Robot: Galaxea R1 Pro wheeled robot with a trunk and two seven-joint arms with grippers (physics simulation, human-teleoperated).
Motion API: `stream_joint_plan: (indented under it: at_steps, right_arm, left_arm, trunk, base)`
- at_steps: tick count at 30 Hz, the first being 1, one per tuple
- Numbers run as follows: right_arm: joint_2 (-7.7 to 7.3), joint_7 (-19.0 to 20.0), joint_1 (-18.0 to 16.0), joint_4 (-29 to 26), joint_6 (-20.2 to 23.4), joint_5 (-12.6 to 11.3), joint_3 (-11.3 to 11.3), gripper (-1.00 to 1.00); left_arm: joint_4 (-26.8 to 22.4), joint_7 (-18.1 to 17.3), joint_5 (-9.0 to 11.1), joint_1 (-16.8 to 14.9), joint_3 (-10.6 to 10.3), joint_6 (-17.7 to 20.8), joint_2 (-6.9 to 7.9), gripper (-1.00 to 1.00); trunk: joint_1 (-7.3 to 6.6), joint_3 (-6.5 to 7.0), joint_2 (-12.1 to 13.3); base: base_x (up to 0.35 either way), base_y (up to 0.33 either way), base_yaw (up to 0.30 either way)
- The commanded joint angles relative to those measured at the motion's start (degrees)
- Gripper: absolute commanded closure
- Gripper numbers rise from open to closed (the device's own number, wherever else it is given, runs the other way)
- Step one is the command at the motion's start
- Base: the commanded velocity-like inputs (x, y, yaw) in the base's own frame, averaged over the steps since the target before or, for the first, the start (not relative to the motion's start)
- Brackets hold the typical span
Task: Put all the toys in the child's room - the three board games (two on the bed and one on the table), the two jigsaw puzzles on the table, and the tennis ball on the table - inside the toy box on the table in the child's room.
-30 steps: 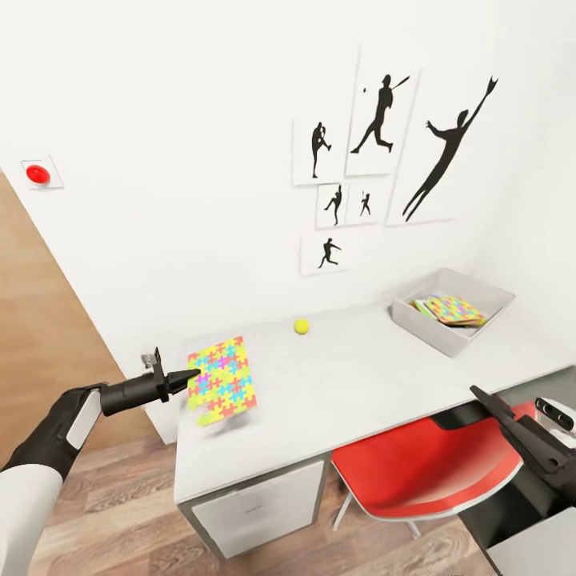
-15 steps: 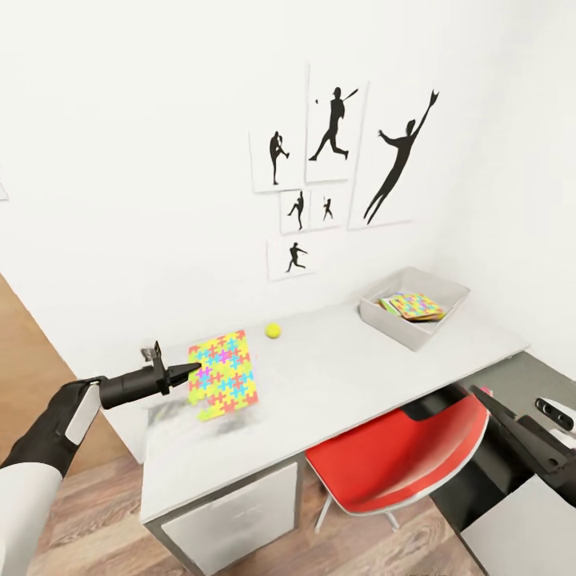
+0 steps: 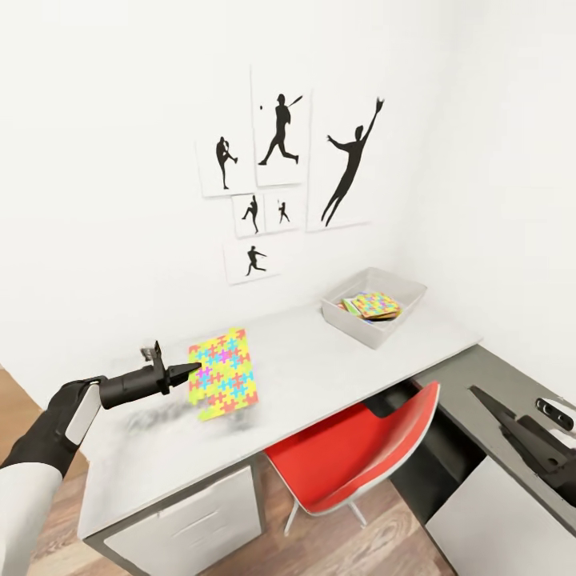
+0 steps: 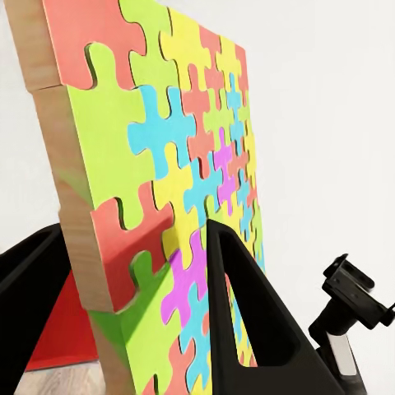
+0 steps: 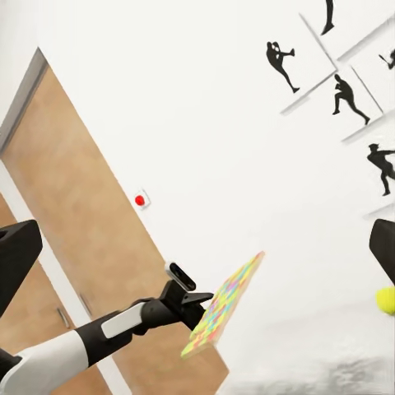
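Over the table [image 3: 320, 376] the left gripper [image 3: 192, 370] pinches a jigsaw puzzle [image 3: 222, 374]; carry it level to the toy box [image 3: 352, 324], right jaws open.

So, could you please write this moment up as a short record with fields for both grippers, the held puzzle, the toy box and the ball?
left gripper: shut on the jigsaw puzzle's edge, fingers on both faces
jigsaw puzzle: held clear above the table, tilted
right gripper: open, holding nothing, low at the right over the dark surface
toy box: on the table near the wall corner, already holding colourful flat toys
tennis ball: seen past the puzzle in the right wrist view
red chair: tucked under the table
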Motion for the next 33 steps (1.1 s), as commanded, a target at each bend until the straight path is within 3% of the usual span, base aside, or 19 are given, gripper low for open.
stream_joint_plan:
  at_steps: [1, 17, 28, 33]
  right_arm:
    - [0.0, 0.17, -0.05, 0.02, 0.6, -0.09, -0.02, -1.0]
    - [0.03, -0.33, -0.05, 0.02, 0.49, -0.05, 0.06, -1.0]
    - [-0.04, -0.53, -0.05, 0.02, 0.54, -0.05, 0.01, -1.0]
    - [0.01, -4.11, -0.05, 0.02, 1.02, -0.03, 0.17, -1.0]
  left_arm:
    - [-0.01, -0.12, 0.1, -0.05, 0.03, 0.36, 0.0, 1.0]
    - [-0.01, -0.12, 0.11, -0.05, 0.13, 0.36, -0.02, 1.0]
    - [-0.01, -0.12, 0.21, -0.05, 0.47, 0.19, -0.07, 1.0]
    - [-0.04, -0.1, 0.21, -0.05, 0.29, 0.19, -0.16, 1.0]
  trunk:
    - [0.03, -0.12, -0.12]
    - [0.03, -0.11, -0.12]
    - [0.03, -0.11, -0.12]
    - [0.03, -0.11, -0.12]
  base:
    - [0.0, -0.3, -0.005]
    - [0.004, -0.297, -0.001]
    - [0.191, -0.16, 0.0]
    - [0.037, -0.015, 0.0]
